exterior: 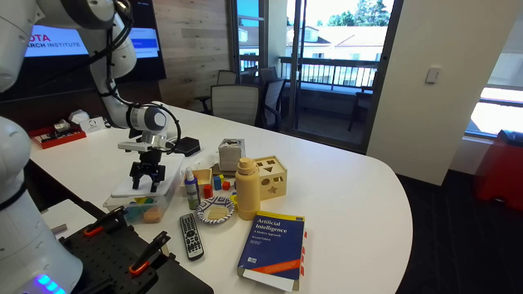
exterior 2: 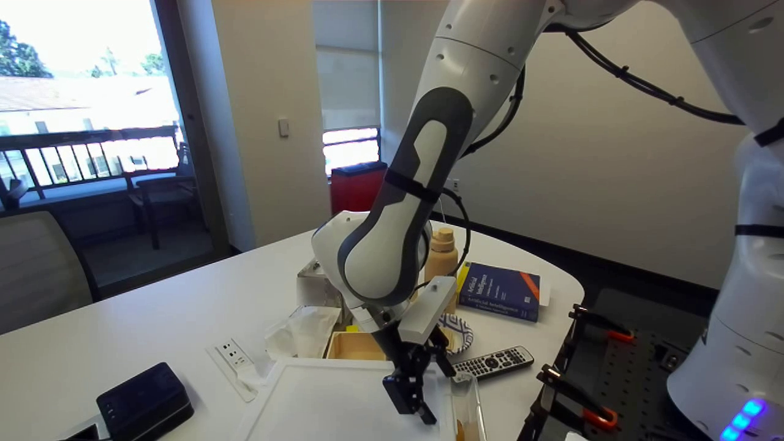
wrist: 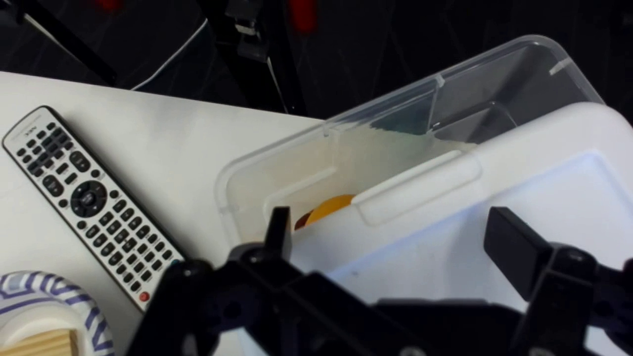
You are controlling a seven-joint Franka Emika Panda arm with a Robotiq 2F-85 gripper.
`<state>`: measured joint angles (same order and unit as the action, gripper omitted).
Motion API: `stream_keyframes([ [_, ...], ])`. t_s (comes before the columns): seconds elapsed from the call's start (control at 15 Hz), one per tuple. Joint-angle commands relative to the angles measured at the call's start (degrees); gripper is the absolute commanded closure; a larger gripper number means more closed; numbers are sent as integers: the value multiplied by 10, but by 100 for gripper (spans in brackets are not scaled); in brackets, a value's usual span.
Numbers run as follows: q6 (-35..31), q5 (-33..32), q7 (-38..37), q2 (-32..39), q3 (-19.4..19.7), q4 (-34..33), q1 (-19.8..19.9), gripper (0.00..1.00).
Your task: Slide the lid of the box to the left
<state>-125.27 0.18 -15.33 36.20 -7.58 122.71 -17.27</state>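
The lid is a flat, whitish plastic cover lying over the box, a see-through container with colourful items inside. The lid sits off the box, so a strip of the box along one side is uncovered. This strip shows in the wrist view, with an orange item in it. My gripper points down over the lid with its fingers wide apart and nothing between them. In the wrist view the gripper has the lid below it. Whether the fingertips touch the lid I cannot tell.
A remote, a patterned bowl, a spray bottle, a tan bottle and a wooden tray stand near the box. A wooden shape cube, a tissue box and a book lie further off.
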Motion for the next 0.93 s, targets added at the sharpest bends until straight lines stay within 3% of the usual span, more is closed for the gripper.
stream_keyframes([
  [0.0,26,-15,-26,4,12,-4,-14,0],
  [0.87,89,-19,-34,18,24,-12,-20,0],
])
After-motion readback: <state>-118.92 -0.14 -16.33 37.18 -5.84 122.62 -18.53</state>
